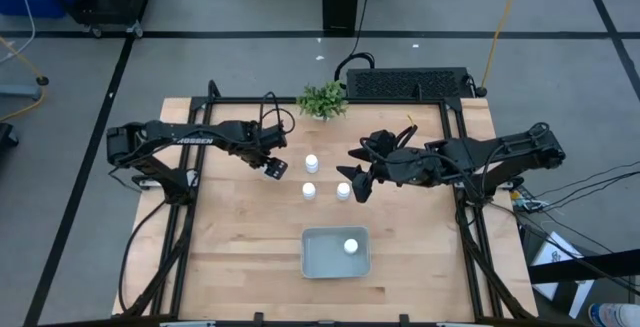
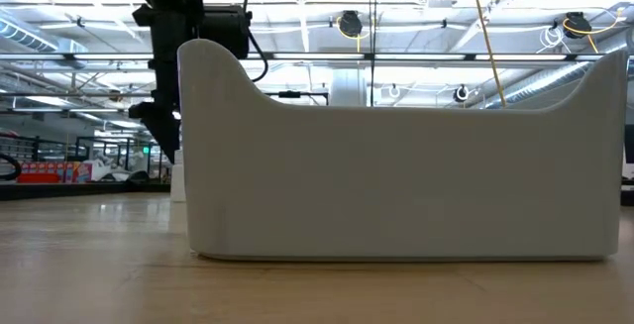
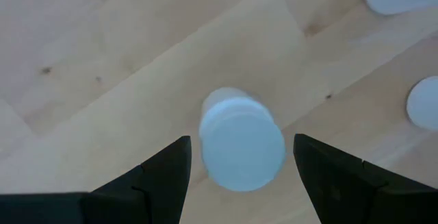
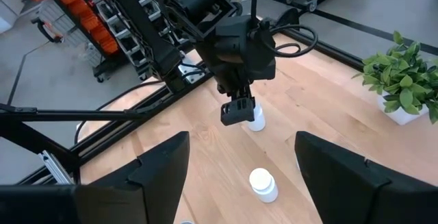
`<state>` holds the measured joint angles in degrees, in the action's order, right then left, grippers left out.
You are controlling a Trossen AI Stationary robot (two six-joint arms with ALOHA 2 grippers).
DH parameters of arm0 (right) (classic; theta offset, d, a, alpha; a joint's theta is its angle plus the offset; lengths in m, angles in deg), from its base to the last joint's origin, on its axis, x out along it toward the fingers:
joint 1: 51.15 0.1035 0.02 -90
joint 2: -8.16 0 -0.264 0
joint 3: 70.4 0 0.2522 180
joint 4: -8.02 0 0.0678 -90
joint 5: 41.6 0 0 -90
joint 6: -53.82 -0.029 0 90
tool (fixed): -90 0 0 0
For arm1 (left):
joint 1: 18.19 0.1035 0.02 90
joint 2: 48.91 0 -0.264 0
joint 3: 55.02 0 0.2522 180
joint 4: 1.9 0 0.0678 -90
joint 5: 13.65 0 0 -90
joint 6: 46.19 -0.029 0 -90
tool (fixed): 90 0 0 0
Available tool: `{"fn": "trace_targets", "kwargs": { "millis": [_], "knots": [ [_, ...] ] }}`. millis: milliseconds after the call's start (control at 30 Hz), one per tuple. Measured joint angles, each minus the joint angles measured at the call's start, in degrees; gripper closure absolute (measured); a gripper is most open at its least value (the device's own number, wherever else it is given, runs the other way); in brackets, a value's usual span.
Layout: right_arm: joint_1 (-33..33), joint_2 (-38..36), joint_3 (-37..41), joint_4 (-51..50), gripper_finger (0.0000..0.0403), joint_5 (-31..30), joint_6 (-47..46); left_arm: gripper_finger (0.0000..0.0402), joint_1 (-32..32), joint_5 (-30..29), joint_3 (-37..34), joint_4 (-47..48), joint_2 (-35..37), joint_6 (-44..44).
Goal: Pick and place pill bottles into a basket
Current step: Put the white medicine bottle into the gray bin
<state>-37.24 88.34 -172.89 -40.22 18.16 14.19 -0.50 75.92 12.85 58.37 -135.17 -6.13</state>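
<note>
Pickup is in hand: your left gripper (image 1: 277, 168) hangs wide at nine o'clock of a pill bottle (image 1: 311, 163), your right gripper (image 1: 362, 187) waits wide, the basket (image 1: 313, 262) sits at six holding one, so you descend and close.

Even, bright overhead light falls on the scene, with ceiling strip lamps glaring in the low view. Between the left gripper's (image 3: 239, 183) fingers a pill bottle (image 3: 241, 142) looks blurred, too close for focus. Shadows beneath both arms are soft and faint.
</note>
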Motion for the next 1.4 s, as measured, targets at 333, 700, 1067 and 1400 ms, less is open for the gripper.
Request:
{"fn": "trace_targets", "kwargs": {
  "millis": [333, 700, 1067, 1400],
  "knots": [
    [-0.04, 0.00, 0.02, 0.00, 0.0145, 0.00, -0.11, 0.0189, 0.00, 0.37, -0.07, -0.57, 0.00, -0.14],
    [-0.50, 0.00, 0.02, -0.02, 0.0145, -0.07, 0.43, 0.0233, -0.22, 0.44, -0.07, -0.54, 0.02, 0.18],
    [-1.92, 0.00, 0.02, -0.50, 0.0145, -0.04, 2.48, 0.0237, -3.43, 7.56, -0.01, 0.67, 2.37, -0.09],
    [-2.22, 0.00, 0.02, -1.99, 0.0145, 0.05, 2.63, 0.0215, -6.87, 9.85, 1.20, 0.15, 14.96, 5.76]
  ]
}}
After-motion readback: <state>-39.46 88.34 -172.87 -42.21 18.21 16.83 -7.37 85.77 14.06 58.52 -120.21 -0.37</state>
